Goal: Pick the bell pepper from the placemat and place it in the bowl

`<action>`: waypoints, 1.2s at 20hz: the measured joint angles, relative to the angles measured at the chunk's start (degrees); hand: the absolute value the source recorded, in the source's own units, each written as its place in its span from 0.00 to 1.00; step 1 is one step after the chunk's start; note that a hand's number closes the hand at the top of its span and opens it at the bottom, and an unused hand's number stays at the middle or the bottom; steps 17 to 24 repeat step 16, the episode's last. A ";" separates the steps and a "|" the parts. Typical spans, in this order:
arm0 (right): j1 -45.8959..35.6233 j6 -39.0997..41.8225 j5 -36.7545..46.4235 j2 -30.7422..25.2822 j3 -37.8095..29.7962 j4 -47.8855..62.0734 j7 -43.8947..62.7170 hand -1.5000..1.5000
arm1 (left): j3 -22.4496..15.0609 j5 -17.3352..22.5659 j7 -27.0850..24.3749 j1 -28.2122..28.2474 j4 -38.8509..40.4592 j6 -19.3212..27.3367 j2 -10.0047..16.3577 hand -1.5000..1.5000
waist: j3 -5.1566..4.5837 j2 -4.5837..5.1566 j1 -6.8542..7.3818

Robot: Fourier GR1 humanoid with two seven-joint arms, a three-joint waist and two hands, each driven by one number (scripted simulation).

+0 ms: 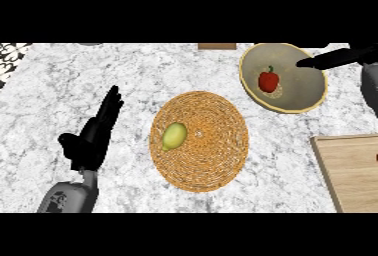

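Head view: small red bell pepper with a green stem (269, 81) lies inside the wide olive-grey bowl with a yellow rim (303, 90), just short of the right hand's fingertips and below them. It is not on the placemat.

Right hand (336, 58): fingers straight and stretched out over the bowl's far rim, nothing held, apart from the pepper.

Left hand (96, 132): resting at the left of the view, fingers straight and pointing up, empty.

Round woven straw placemat (214, 150): coarse coiled weave, flat, lying between the two hands. On it, nearer the left fingers, a pale green oval fruit (174, 136), smooth-skinned.

Judged handling of the pepper: light, hollow, stiff-walled, with a waxy skin likely to slide under smooth fingers. Best taken round its widest part, thumb opposite fingers; the stem looks too thin to trust.

White-grey marbled counter (111, 65) looks hard and polished. A light wooden board (354, 170), plain grain and square-edged, sits below the right fingers.

The placing looks done.
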 measured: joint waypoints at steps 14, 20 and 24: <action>7.76 20.42 -4.47 -7.89 -7.61 1.61 -5.72 0.00 | 1.19 -1.03 0.11 0.51 -0.33 -0.46 -1.27 0.50 | 0.02 0.03 -0.05; 9.30 21.41 -3.83 -7.70 -7.74 1.25 -7.15 0.00 | 2.46 -0.42 -0.85 -0.01 0.91 -1.63 -0.73 0.50 | 0.02 0.03 -0.10; 9.30 21.41 -3.83 -7.70 -7.74 1.25 -7.15 0.00 | 2.46 -0.42 -0.85 -0.01 0.91 -1.63 -0.73 0.50 | 0.02 0.03 -0.10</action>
